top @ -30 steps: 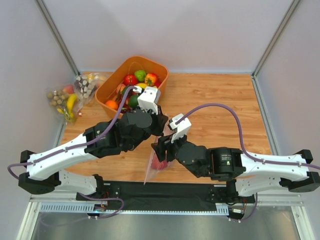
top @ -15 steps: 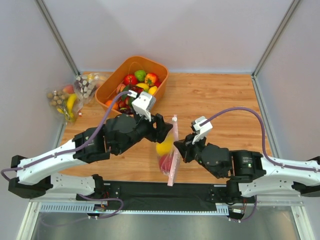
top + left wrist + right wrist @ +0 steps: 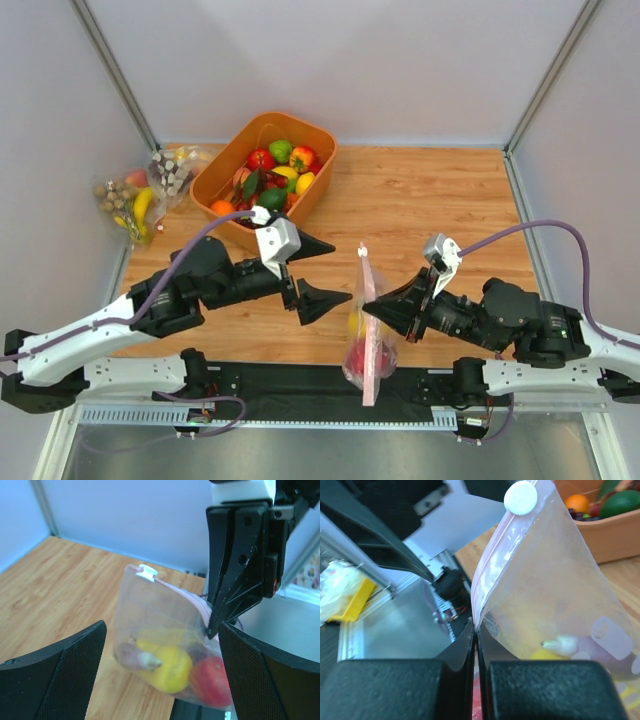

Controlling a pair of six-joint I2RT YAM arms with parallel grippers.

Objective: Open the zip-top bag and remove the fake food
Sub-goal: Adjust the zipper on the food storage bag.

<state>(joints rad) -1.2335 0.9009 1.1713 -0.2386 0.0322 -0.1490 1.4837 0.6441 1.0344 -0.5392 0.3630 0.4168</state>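
The zip-top bag (image 3: 372,300) hangs by its pink zip strip, near the table's front edge. My right gripper (image 3: 372,308) is shut on that strip from the right; in the right wrist view the gripper (image 3: 476,630) pinches the strip below the white slider (image 3: 521,497). Fake food lies in the bag's bottom: a yellow fruit (image 3: 170,667), a red apple (image 3: 212,680) and a purple onion (image 3: 131,655). My left gripper (image 3: 340,270) stands open just left of the bag, not touching it. In the left wrist view the bag (image 3: 150,615) hangs between its wide-apart fingers (image 3: 55,680).
An orange bin (image 3: 318,172) full of plastic fruit stands at the back left. Other clear bags (image 3: 140,195) with a banana and nuts lie left of it by the wall. The black rail (image 3: 300,385) runs along the near edge under the bag.
My left gripper let go, opened wide and moved toward the near edge. My right gripper shut on the zip strip and carried the bag right and toward the near edge.
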